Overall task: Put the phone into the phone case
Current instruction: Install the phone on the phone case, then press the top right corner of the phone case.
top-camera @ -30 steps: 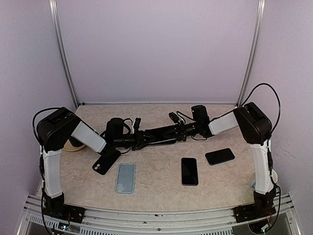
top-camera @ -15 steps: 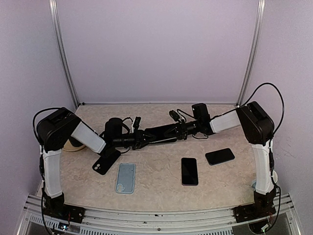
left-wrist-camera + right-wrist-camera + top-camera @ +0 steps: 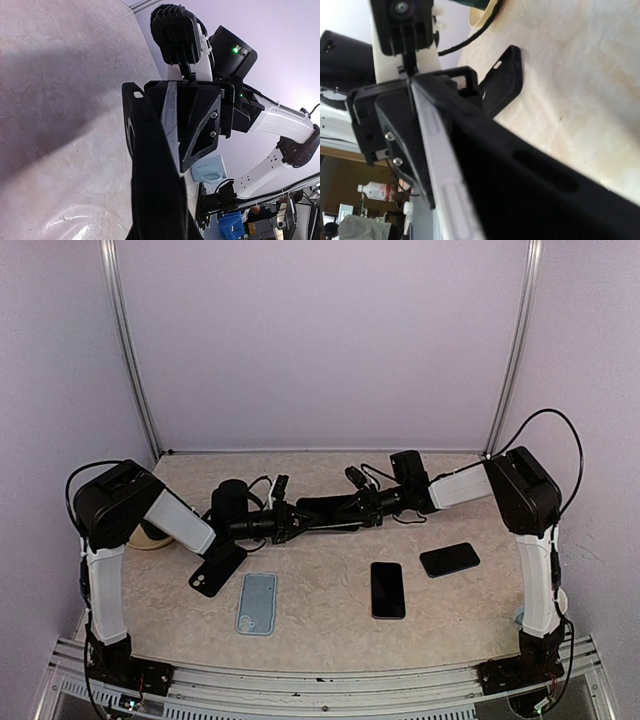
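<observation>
On the surface (image 3: 450, 615) nearest the arm bases lie a blue case (image 3: 257, 603), a spare phone (image 3: 388, 589) and a second phone (image 3: 449, 559), with a black shell (image 3: 213, 570) at left. Beyond them, in mid-air, the left end effector (image 3: 285, 519) and right end effector (image 3: 347, 508) each clamp one end of the case (image 3: 322, 510). The phone (image 3: 445, 185) shows along its edge and is only partly in, its end at the right end effector standing out of the case.
</observation>
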Robot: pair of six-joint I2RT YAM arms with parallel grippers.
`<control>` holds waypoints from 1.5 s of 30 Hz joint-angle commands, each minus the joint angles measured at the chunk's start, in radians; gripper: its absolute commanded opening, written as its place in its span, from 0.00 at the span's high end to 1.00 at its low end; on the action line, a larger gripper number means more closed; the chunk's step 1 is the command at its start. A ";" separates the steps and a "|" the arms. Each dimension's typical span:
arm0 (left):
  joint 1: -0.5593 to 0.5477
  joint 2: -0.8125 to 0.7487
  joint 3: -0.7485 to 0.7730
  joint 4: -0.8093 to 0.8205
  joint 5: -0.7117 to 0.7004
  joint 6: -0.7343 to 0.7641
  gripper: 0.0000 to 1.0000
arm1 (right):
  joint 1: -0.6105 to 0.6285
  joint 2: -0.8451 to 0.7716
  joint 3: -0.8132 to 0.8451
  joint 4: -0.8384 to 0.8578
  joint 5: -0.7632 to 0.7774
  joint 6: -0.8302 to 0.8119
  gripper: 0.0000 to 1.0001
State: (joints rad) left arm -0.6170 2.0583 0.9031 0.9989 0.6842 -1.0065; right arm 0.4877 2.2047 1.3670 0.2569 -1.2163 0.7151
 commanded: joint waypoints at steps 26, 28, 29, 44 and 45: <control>0.005 -0.173 -0.042 0.002 -0.012 0.058 1.00 | -0.036 -0.155 0.013 -0.215 0.058 -0.132 0.62; 0.005 -0.184 -0.044 0.001 -0.013 0.060 1.00 | -0.040 -0.165 0.004 -0.216 0.061 -0.138 0.62; 0.005 -0.191 -0.045 0.000 -0.014 0.060 1.00 | -0.041 -0.168 0.000 -0.220 0.061 -0.143 0.61; 0.008 -0.255 -0.074 -0.017 -0.022 0.074 1.00 | -0.060 -0.215 -0.008 -0.318 0.130 -0.207 0.59; 0.008 -0.261 -0.075 -0.020 -0.022 0.076 1.00 | -0.061 -0.219 -0.008 -0.325 0.137 -0.213 0.59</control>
State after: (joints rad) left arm -0.6121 1.8641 0.8276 0.9039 0.6537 -0.9592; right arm 0.4408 2.0335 1.3636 -0.0101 -1.1320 0.5423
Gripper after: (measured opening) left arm 0.095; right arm 0.408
